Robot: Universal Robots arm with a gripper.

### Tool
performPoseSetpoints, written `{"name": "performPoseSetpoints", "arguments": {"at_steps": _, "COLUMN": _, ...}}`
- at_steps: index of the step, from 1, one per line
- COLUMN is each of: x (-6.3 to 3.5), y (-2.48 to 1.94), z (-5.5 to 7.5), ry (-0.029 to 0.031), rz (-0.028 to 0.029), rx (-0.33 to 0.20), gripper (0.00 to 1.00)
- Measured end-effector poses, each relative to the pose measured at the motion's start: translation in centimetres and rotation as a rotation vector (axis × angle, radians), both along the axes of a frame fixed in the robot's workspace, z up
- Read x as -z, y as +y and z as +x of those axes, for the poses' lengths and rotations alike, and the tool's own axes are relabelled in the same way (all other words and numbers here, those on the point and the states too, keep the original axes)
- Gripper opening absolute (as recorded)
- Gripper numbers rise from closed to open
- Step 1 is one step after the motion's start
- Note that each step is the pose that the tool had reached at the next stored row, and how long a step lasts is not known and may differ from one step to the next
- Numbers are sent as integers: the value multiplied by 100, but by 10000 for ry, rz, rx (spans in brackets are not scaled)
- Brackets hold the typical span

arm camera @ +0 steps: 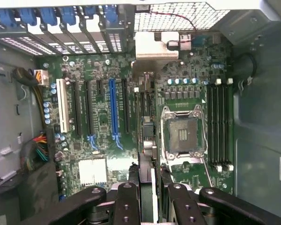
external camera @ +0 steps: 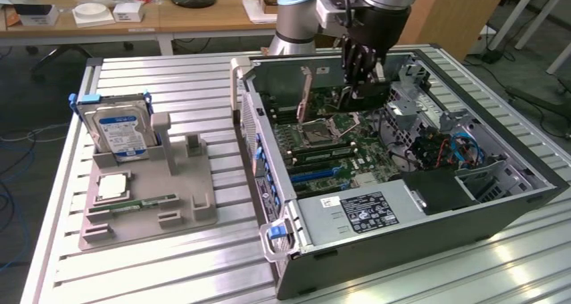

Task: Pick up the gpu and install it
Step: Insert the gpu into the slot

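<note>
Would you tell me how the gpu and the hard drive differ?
The gpu hangs in the claw over the open computer case; the hard drive sits in the grey holder outside it. The gpu is a slim dark card; the hard drive is boxy with a blue label. Both stand on edge.

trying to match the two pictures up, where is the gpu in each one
exterior view: the gpu hangs in the gripper over the open case, above the motherboard.
wrist view: the gpu is seen edge-on in the gripper, its silver bracket at the far end.
shared landmark: the cpu socket.
</note>
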State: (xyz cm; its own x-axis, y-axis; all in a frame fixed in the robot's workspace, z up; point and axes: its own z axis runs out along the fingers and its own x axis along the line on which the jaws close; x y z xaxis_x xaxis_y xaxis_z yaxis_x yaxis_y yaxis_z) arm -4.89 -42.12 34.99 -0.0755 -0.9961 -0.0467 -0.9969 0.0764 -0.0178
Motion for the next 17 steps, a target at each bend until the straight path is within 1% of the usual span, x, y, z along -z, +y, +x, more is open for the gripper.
{"name": "performPoseSetpoints", "arguments": {"at_steps": 7, "x": 6, "y": -149, "z": -15, "ry": 0, "rz": 1, "rx": 1, "gripper": 28}}
{"name": "performPoseSetpoints", "arguments": {"at_steps": 8, "x": 7, "y": -163, "z": -16, "ry": 0, "rz": 1, "rx": 1, "gripper": 28}}
{"name": "performPoseSetpoints", "arguments": {"at_steps": 10, "x": 11, "y": -173, "z": -20, "ry": -1, "rz": 2, "rx": 3, "gripper": 28}}
{"name": "performPoseSetpoints", "arguments": {"at_steps": 17, "x": 34, "y": -173, "z": -80, "ry": 0, "rz": 0, "rx": 2, "gripper": 28}}
